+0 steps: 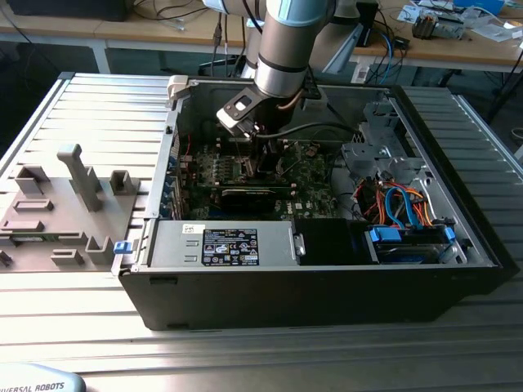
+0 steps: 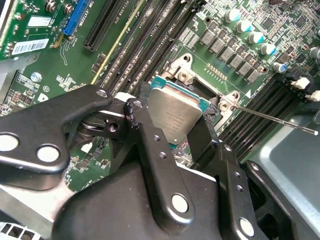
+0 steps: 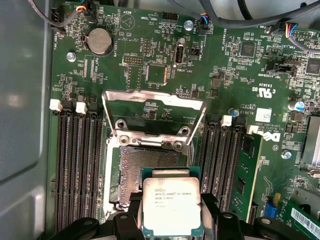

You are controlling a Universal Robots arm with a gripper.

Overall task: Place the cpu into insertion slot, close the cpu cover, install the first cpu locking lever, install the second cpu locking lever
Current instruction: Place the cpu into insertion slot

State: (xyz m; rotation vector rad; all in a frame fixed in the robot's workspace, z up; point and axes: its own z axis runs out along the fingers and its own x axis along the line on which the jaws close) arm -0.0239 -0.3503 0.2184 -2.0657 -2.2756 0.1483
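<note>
My gripper (image 3: pixel 171 214) is shut on the cpu (image 3: pixel 171 205), a silver-topped square chip on a green base, gripped by two opposite edges between black fingers (image 3: pixel 214 212). The chip hangs over one corner of the insertion slot (image 3: pixel 146 167), whose dark pin field lies mostly uncovered. The cpu cover (image 3: pixel 152 98) stands swung up and open beyond the slot. In the second wrist view the cpu (image 2: pixel 175 112) sits between the gripper (image 2: pixel 175 122) fingers over the socket's silver rim (image 2: pixel 182 67), and a thin locking lever (image 2: pixel 272 119) sticks out, unlatched. In the exterior view the gripper (image 1: pixel 265 159) is down inside the computer case.
Black memory slots (image 3: pixel 75 165) flank the socket on both sides. A long black card (image 1: pixel 245 196), the power supply (image 1: pixel 237 245) and a drive cage with coloured cables (image 1: pixel 404 208) fill the case (image 1: pixel 327 302). A grey fixture tray (image 1: pixel 57 204) lies on the exterior view's left.
</note>
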